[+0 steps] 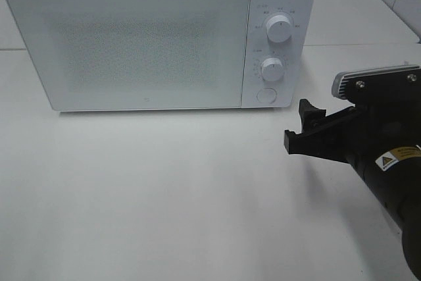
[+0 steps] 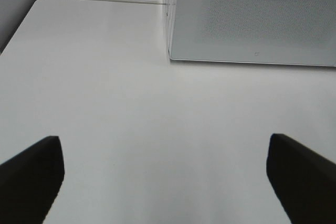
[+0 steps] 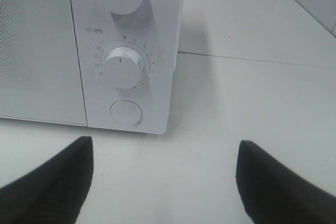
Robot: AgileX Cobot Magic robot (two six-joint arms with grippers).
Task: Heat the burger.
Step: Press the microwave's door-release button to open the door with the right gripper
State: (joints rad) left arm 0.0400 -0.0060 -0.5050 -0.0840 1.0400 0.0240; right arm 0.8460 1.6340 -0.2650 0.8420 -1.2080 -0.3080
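Beside the closed microwave (image 1: 151, 41), the right tool (image 1: 296, 124) is hovering partly open above the tabletop (image 1: 164, 202); the left tool (image 2: 163, 141) is gaping wide, gripping nothing.

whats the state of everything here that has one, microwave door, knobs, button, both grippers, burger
microwave door: closed
upper knob: pointer about upright
timer knob: pointer up, at the zero mark
round button: nothing touching it
left gripper: open, empty
right gripper: open, empty, facing the control panel
burger: not in view
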